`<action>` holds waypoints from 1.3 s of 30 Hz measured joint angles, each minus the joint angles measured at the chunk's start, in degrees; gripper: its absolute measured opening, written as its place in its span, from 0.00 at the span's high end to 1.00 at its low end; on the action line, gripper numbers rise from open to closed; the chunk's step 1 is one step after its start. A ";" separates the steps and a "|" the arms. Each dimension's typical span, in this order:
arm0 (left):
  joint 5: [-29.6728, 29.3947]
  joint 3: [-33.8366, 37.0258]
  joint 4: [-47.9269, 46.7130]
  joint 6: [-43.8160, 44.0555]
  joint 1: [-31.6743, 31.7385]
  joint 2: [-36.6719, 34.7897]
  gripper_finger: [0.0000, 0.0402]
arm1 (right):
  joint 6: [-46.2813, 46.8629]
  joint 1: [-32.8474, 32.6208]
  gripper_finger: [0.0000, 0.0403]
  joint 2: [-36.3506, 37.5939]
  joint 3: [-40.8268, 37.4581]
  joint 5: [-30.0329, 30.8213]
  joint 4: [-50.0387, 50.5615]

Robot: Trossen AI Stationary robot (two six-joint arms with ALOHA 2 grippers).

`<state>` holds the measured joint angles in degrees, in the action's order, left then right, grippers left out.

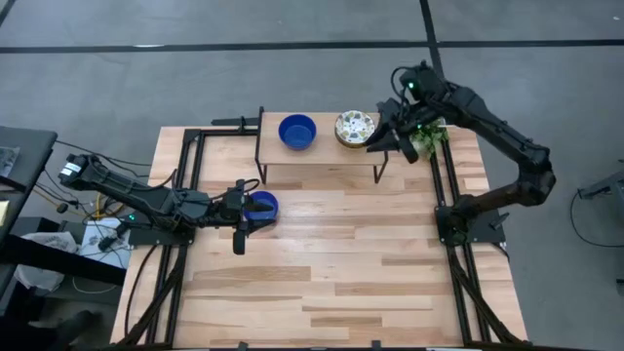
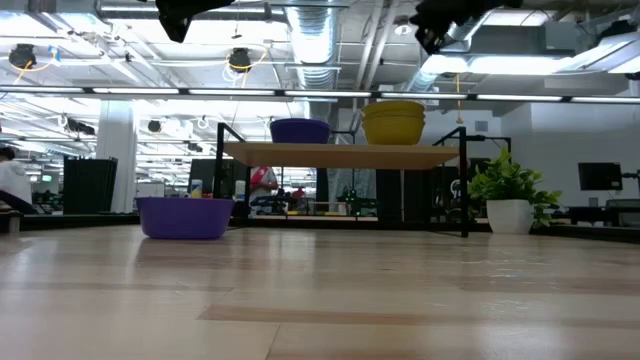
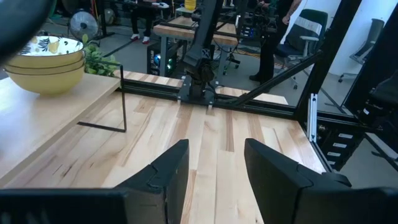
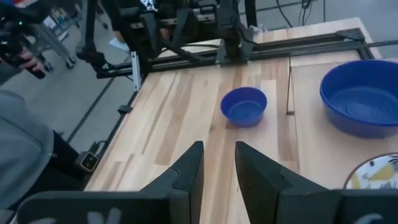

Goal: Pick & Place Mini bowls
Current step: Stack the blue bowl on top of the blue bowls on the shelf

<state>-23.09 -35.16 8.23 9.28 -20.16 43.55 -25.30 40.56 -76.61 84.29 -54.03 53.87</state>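
High view: left gripper (image 1: 255,207) positioned above blue bowl (image 1: 261,205) on table (image 1: 341,263), left side; second blue bowl (image 1: 296,132) and patterned stack (image 1: 355,128) kept on far shelf (image 1: 322,156).

Low view: shelf raised (apparently as destination).

Wrist views: both grippers' fingers parted, nothing held; right gripper (image 4: 217,165) poised beside stack.

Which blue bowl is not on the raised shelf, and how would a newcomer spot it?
Start at the raised wooden shelf at the table's far edge, which carries a blue bowl and a speckled floral bowl stack. The blue bowl on the tabletop sits lower, under the left gripper, alone on the planks.
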 joint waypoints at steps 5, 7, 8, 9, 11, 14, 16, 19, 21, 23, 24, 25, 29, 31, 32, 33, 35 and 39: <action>0.00 0.00 0.00 0.02 0.01 0.00 0.62 | 4.60 1.26 0.80 4.31 -8.38 0.36 -7.94; 0.00 0.00 0.02 0.02 0.02 0.00 0.62 | 5.73 1.98 0.80 6.29 -10.81 1.41 -9.46; 0.00 0.00 0.00 0.02 0.00 0.00 0.62 | 5.90 2.33 0.80 7.28 -11.78 2.26 -9.58; 0.00 0.00 0.00 0.02 0.02 0.00 0.62 | 5.92 2.65 0.80 8.19 -12.50 2.99 -9.74; 0.00 0.00 0.02 0.02 0.00 0.00 0.62 | 5.89 3.35 0.80 10.18 -13.96 3.42 -10.03; 0.00 0.00 0.04 0.02 0.01 0.00 0.62 | 5.55 4.72 0.80 13.26 -16.06 3.36 -10.44; 0.00 0.00 0.18 0.02 0.01 0.00 0.62 | 5.57 5.93 0.80 15.63 -17.46 3.26 -11.01; 0.00 0.00 0.44 0.02 0.00 0.00 0.62 | 5.97 7.85 0.80 19.20 -19.75 3.22 -11.53; 0.00 0.00 0.46 0.02 0.01 0.00 0.62 | 7.31 9.20 0.80 21.43 -20.98 3.20 -11.98; 0.00 0.00 0.76 0.01 0.01 0.00 0.62 | 8.73 10.14 0.80 24.06 -22.56 3.18 -13.47; 0.00 0.00 0.82 0.02 0.01 0.00 0.62 | 9.38 10.58 0.80 25.37 -23.46 3.18 -14.08; 0.00 0.00 0.83 0.02 0.01 0.00 0.62 | 10.09 10.97 0.80 26.61 -24.15 3.20 -14.28; 0.00 0.00 0.83 0.02 0.00 0.00 0.62 | 12.50 12.27 0.80 31.92 -27.00 3.23 -14.81; 0.00 0.00 0.84 0.02 0.02 0.00 0.62 | 14.05 12.59 0.80 34.42 -28.81 3.27 -15.08; 0.00 0.00 0.83 0.01 0.02 0.00 0.62 | 14.93 12.71 0.80 35.57 -29.66 3.29 -15.48; 0.00 0.00 0.84 0.02 0.01 0.00 0.62 | 15.72 12.82 0.80 36.76 -30.50 3.34 -16.18; 0.00 0.00 0.85 0.01 0.02 0.00 0.62 | 17.63 12.84 0.80 39.19 -32.35 3.41 -17.48; 0.00 0.00 0.85 0.00 0.02 0.00 0.62 | 21.40 12.84 0.80 44.01 -35.94 4.89 -20.14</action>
<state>-23.09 -35.16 9.08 9.28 -20.14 43.55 -3.89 53.41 -32.60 48.35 -49.14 33.73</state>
